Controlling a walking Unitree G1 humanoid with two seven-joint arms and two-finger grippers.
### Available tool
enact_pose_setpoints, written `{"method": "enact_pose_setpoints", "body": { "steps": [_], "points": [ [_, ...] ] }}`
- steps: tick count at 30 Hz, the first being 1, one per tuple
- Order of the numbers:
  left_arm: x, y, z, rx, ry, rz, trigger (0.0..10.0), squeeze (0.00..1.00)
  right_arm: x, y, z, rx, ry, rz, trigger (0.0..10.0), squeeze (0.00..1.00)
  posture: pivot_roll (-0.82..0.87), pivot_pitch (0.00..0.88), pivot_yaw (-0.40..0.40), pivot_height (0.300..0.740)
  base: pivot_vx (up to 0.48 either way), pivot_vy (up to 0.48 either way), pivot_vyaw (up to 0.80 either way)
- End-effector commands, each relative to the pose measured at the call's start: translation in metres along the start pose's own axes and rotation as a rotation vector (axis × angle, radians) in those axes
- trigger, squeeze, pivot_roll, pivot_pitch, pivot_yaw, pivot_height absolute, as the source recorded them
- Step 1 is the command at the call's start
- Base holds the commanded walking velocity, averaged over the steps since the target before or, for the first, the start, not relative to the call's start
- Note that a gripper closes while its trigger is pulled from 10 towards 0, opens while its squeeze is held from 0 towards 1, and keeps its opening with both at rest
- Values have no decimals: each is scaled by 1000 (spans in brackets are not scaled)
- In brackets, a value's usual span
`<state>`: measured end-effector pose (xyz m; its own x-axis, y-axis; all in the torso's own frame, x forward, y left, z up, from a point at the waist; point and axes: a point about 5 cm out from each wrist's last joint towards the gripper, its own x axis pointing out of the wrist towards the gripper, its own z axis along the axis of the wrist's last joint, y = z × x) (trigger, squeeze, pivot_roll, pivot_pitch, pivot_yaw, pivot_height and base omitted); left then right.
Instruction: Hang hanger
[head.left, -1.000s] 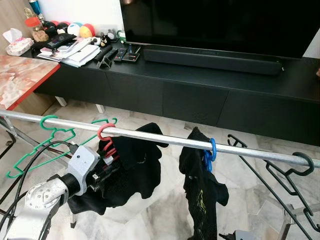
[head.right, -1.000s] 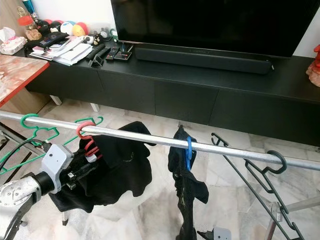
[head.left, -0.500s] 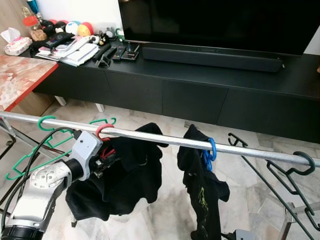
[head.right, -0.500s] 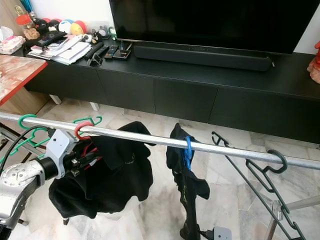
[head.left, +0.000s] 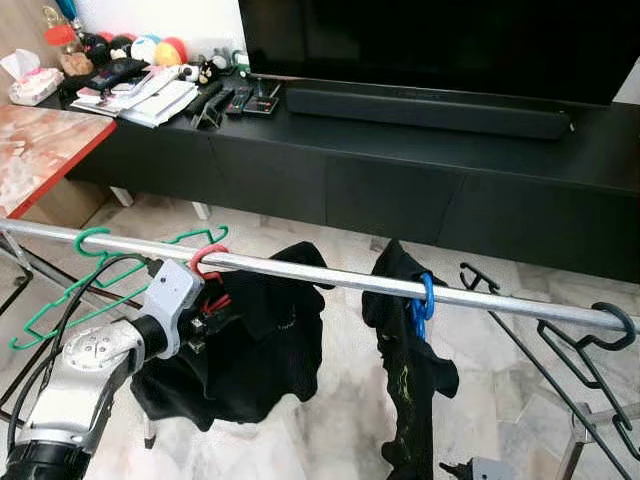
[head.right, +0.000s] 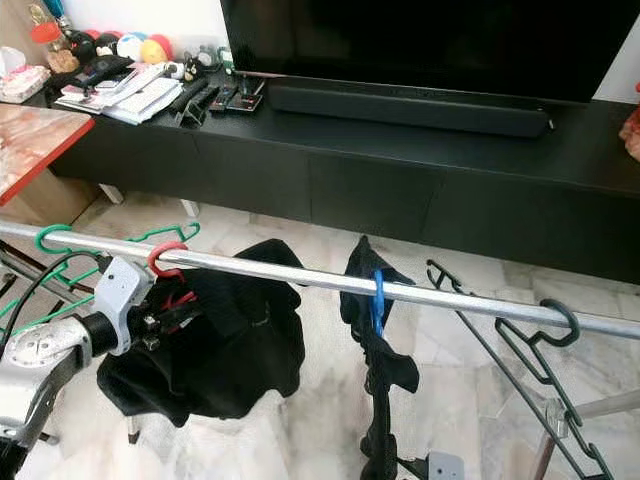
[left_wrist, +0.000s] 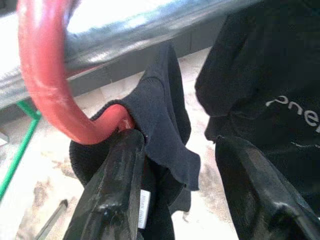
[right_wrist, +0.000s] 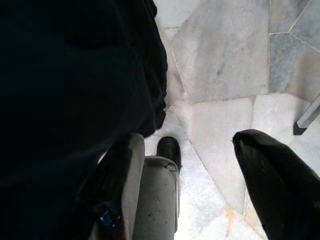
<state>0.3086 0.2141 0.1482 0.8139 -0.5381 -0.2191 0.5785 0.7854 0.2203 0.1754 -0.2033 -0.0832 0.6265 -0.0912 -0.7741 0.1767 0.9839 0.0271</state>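
Note:
A red hanger hook (head.left: 207, 262) sits over the silver rail (head.left: 330, 280), carrying a black garment (head.left: 255, 345). My left gripper (head.left: 218, 310) is just below the rail at the hanger's neck. In the left wrist view the red hook (left_wrist: 45, 90) curves over the rail (left_wrist: 125, 30). There the gripper (left_wrist: 180, 195) stands open, one finger (left_wrist: 115, 200) touching the hook's base, with the garment's collar (left_wrist: 160, 130) between the fingers. My right gripper (right_wrist: 185, 195) hangs low and open over the marble floor, beside dark cloth (right_wrist: 70, 75).
On the same rail hang a green hanger (head.left: 95, 262) to the left, a blue hanger (head.left: 424, 298) with a black garment (head.left: 410, 380), and black hangers (head.left: 590, 340) to the right. A black TV console (head.left: 400, 170) stands behind; a red marble table (head.left: 40, 150) is at left.
Over the last second my left arm drew closer to the rail under the red hook. The black garment shifted slightly. The view tilted a little.

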Motion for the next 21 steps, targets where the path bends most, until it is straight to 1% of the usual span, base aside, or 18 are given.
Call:
{"method": "enact_pose_setpoints", "body": {
  "steps": [1, 4, 6, 7, 8, 9, 10, 12, 13, 17, 20, 21],
  "points": [
    [-2, -2, -15, -26, 81, -15, 10000, 0, -2, 1, -8, 13, 28, 1, 10000, 0, 26, 207, 63, 740, 0, 0, 0],
    [-1, -5, -17, -30, 90, -35, 10000, 0, -2, 1, -8, 14, 27, 1, 10000, 0, 25, 206, 63, 740, 0, 0, 0],
    [0, -9, -20, -52, 107, -67, 10000, 0, -2, 1, -8, 14, 28, 2, 10000, 0, 25, 206, 63, 740, 0, 0, 0],
    [0, -15, -24, -84, 133, -119, 10000, 0, -2, 1, -8, 15, 30, 7, 10000, 0, 25, 206, 63, 740, 0, 0, 0],
    [-1, -22, -28, -86, 165, -170, 10000, 0, -2, 1, -8, 16, 30, 12, 10000, 0, 27, 207, 63, 740, 0, 0, 0],
    [-1, -23, -28, -84, 171, -179, 10000, 0, -2, 1, -8, 16, 30, 14, 10000, 0, 27, 207, 63, 740, 0, 0, 0],
    [-3, -29, -32, -78, 200, -231, 10000, 0, -2, 2, -8, 16, 30, 14, 10000, 0, 25, 207, 65, 740, 0, 0, 0],
    [-4, -33, -34, -70, 212, -262, 10000, 0, -2, 1, -8, 16, 30, 14, 10000, 0, 22, 206, 64, 740, 0, 0, 0],
    [-4, -33, -33, -74, 207, -260, 10000, 0, -2, 1, -8, 17, 30, 14, 10000, 0, 22, 206, 64, 740, 0, 0, 0],
    [2, -14, -14, -52, 107, -120, 10000, 0, -2, 1, -8, 17, 29, 12, 10000, 0, 28, 208, 62, 740, 0, 0, 0],
    [2, -10, -9, -45, 86, -91, 10000, 0, -2, 1, -8, 16, 30, 12, 10000, 0, 27, 209, 63, 740, 0, 0, 0],
    [1, -6, -3, -38, 67, -76, 10000, 0, -2, 1, -8, 16, 30, 13, 10000, 0, 27, 208, 64, 740, 0, 0, 0]
  ]
}}
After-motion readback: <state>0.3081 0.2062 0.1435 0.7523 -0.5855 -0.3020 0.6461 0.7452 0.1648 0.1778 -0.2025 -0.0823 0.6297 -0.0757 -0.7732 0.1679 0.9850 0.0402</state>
